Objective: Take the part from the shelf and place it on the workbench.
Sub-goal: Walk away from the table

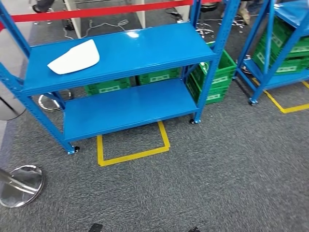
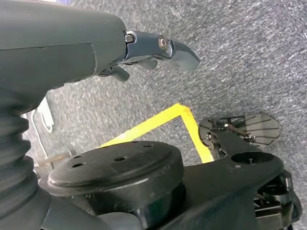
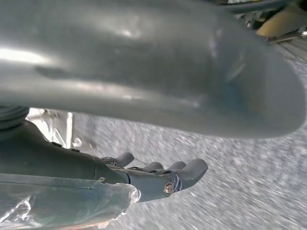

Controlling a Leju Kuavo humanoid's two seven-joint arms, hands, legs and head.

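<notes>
Grey carpet floor (image 1: 226,174) all around, yellow tape outline (image 1: 133,147) on it under the shelf. Left hand (image 2: 152,50) hangs over the carpet, fingers extended and apart, holding nothing. Right hand (image 3: 159,175) likewise: fingers stretched out, nothing in them, picture blurred. White flat part (image 1: 75,57) lies on the top board of the blue shelf (image 1: 120,53), at about 10 o'clock in the head view, well apart from both hands. Green crates (image 1: 215,77) sit behind the shelf at 1 o'clock; a second blue rack (image 1: 268,72) stands at 2 o'clock. Chrome stand base (image 1: 21,186) at 8 o'clock.
</notes>
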